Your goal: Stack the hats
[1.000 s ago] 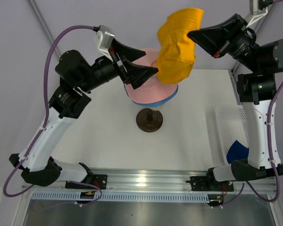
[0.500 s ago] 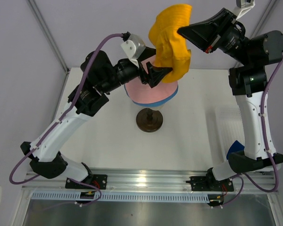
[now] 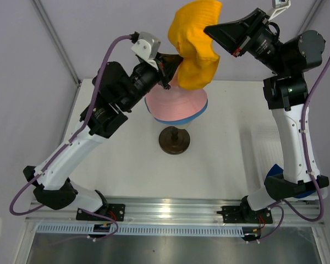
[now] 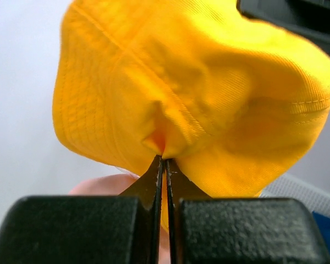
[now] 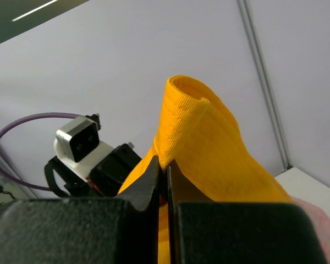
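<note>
Table point(image 3: 231, 165): we saw the pink hat point(image 3: 176, 104) waiting.
Yellow hat point(image 3: 195, 47): held above it, spread for placing.
Left gripper point(image 4: 164, 160): pinched yellow fabric.
Right gripper point(image 5: 165, 165): pinched the brim.

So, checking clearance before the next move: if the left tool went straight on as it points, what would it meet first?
The yellow-orange hat: the left tool is shut on a fold of it, so it would push into that fabric. The right tool grips the hat beyond; how far is unclear.
</note>
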`<state>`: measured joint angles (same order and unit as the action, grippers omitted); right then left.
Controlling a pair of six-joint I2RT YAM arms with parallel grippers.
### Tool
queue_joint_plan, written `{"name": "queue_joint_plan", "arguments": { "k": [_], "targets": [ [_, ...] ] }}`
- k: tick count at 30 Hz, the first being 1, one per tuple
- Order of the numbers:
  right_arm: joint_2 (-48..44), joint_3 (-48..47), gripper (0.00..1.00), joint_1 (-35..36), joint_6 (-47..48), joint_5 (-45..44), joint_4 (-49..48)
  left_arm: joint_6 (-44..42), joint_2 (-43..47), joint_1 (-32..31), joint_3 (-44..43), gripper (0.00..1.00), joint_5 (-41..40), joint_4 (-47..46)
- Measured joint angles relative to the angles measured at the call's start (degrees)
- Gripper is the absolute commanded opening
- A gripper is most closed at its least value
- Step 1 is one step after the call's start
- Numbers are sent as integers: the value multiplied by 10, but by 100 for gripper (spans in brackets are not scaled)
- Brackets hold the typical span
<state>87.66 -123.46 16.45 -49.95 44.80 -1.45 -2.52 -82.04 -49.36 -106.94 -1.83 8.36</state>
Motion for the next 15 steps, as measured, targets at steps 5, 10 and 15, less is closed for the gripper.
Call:
{"name": "queue_joint_plan", "arguments": {
  "k": [5, 10, 15],
  "targets": [
    [6, -11, 0, 0, 47, -54, 42, 77, 35, 0, -3, 1, -30, 26],
    [37, -35, 0, 3, 83, -118, 87, 182, 89, 0, -13, 1, -44, 57],
    [88, -76, 0, 7, 87, -165, 128, 297, 122, 0, -28, 1, -69, 95]
  ]
}}
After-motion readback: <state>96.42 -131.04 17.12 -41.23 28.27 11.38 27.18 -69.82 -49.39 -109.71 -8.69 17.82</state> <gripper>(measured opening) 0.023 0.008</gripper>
